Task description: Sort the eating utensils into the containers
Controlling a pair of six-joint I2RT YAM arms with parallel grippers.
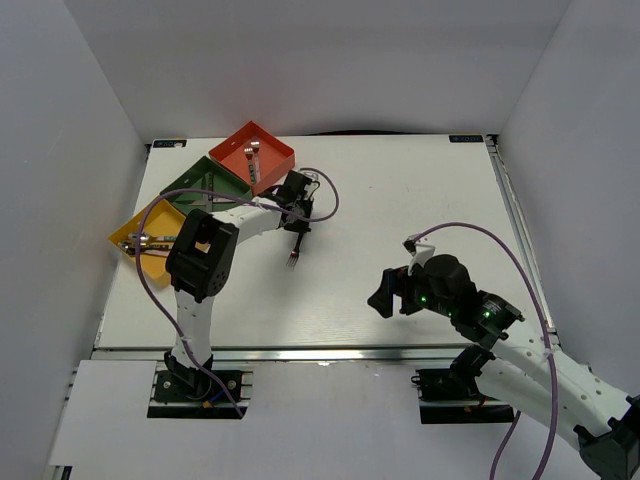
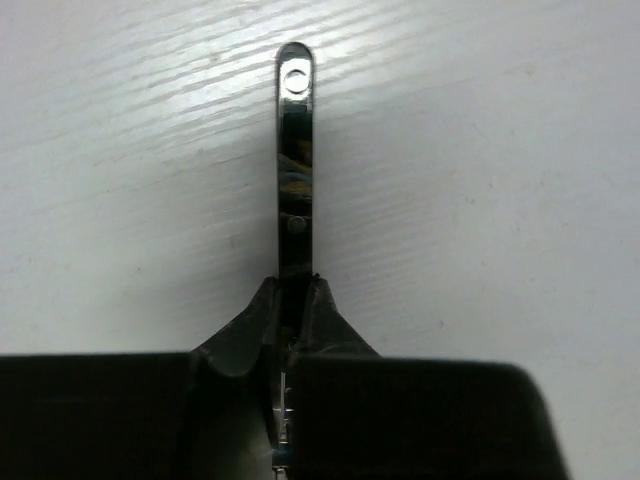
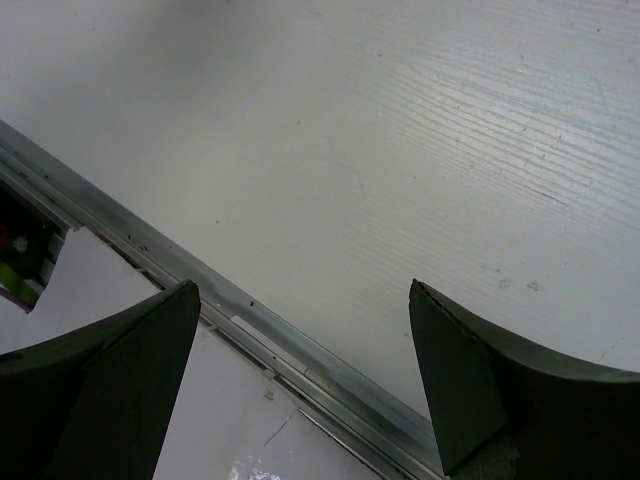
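The white bench (image 1: 430, 200) is mostly bare. Only one fork (image 1: 295, 250) shows loose on it from above, so the sorting looks close to finished.

Three trays sit edge to edge along the far left corner. The red tray (image 1: 272, 150) holds a couple of pieces and the yellow tray (image 1: 155, 218) at least one. What lies in the green tray (image 1: 200, 185) is too dim to tell.

The right pincer (image 1: 380, 295) hangs released, jaws wide, above the rail (image 3: 300, 360) at the near edge, well apart from everything.

The left pincer (image 2: 293, 300) is clenched on the fork's handle, just beside the red tray. I cannot tell whether it is off the surface.

The way to the trays looks short and open, with only their raised rims to pass.
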